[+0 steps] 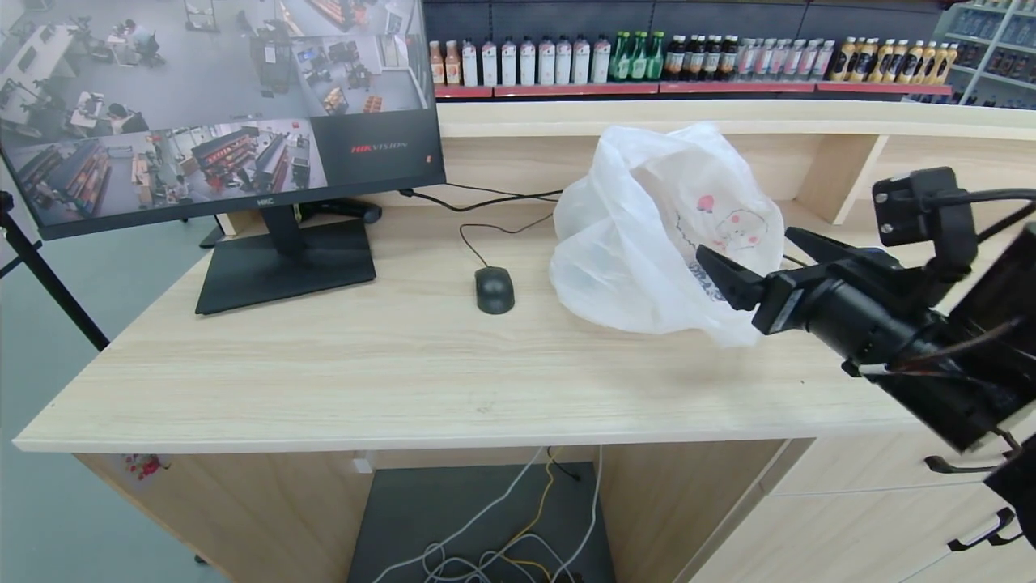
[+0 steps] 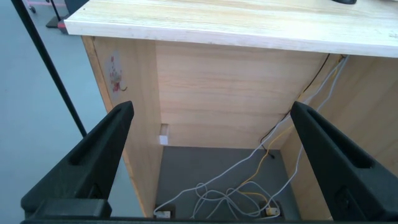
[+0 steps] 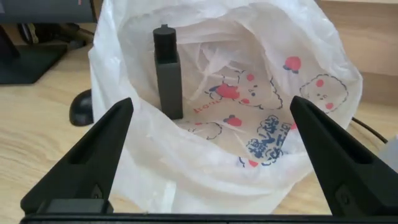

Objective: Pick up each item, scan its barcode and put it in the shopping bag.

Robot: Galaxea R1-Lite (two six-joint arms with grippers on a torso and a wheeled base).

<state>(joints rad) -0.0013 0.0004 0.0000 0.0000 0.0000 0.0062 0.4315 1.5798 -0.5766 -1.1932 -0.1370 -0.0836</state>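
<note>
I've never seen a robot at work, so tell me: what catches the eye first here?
The white shopping bag, standing open on the wooden counter, draws the eye, with the open right gripper held at its mouth. Inside it a dark slim container stands upright. On the counter's left a large monitor shows camera feeds, a mouse between it and the bag.
</note>
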